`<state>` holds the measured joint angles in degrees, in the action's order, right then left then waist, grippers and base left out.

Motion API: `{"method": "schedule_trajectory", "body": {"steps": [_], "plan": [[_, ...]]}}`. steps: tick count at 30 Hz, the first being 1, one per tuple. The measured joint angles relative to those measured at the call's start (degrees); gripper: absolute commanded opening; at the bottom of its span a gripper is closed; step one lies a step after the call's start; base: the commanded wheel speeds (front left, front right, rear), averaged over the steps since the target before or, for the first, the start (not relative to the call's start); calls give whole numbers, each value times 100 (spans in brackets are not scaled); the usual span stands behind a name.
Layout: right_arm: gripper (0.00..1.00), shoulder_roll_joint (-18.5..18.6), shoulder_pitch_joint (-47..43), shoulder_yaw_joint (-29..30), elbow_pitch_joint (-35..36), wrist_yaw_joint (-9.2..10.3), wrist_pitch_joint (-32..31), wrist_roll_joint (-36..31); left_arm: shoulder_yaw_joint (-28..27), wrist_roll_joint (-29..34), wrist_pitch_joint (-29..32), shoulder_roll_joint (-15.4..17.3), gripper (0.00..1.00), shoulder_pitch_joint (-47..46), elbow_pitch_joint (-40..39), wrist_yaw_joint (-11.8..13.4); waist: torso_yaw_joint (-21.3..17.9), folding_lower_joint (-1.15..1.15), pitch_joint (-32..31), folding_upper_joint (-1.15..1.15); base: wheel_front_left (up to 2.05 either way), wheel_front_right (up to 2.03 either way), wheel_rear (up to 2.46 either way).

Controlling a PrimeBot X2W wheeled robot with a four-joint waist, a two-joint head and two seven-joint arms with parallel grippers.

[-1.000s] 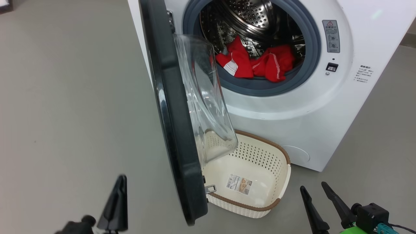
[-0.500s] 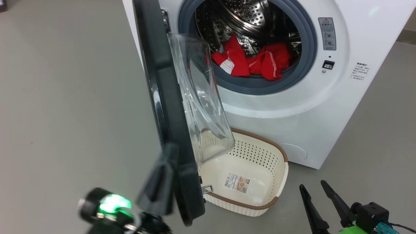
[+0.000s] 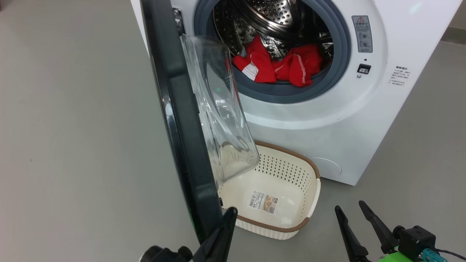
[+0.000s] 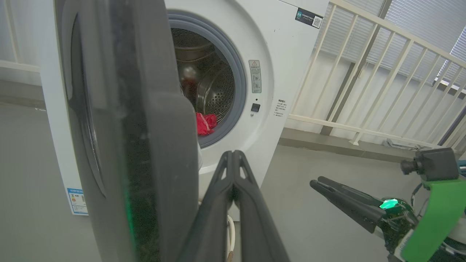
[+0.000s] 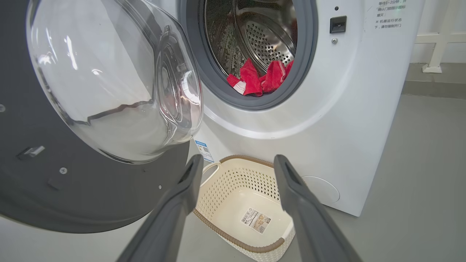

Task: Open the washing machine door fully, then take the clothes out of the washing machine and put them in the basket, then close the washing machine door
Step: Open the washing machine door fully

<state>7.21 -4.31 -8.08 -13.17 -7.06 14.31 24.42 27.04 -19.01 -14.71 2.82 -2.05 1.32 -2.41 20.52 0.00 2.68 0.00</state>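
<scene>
Floor, plain grey, lies left of the washing machine door. You see the door standing open on its hinge, almost edge-on to you, with its black rim nearest and its glass bowl bulging to the right. Your left gripper, fingers pressed together, sits just right of the door's bottom edge; whether it touches is unclear. Right of the door, the basket sits partly under the overhanging glass. Behind the door, the washing machine shows the clothes heaped at the drum's front lip. Far right of the door, your right gripper hangs with its fingers spread.
</scene>
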Motion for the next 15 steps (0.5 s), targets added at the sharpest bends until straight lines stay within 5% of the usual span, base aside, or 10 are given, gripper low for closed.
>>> {"method": "schedule_trajectory", "body": {"steps": [15], "plan": [[100, 3, 4, 3, 30, 0, 0, 0, -346, -292, 1, -62, 0, -21, 443, 146, 63, 0, 94, 0, 0, 0, 0]]}}
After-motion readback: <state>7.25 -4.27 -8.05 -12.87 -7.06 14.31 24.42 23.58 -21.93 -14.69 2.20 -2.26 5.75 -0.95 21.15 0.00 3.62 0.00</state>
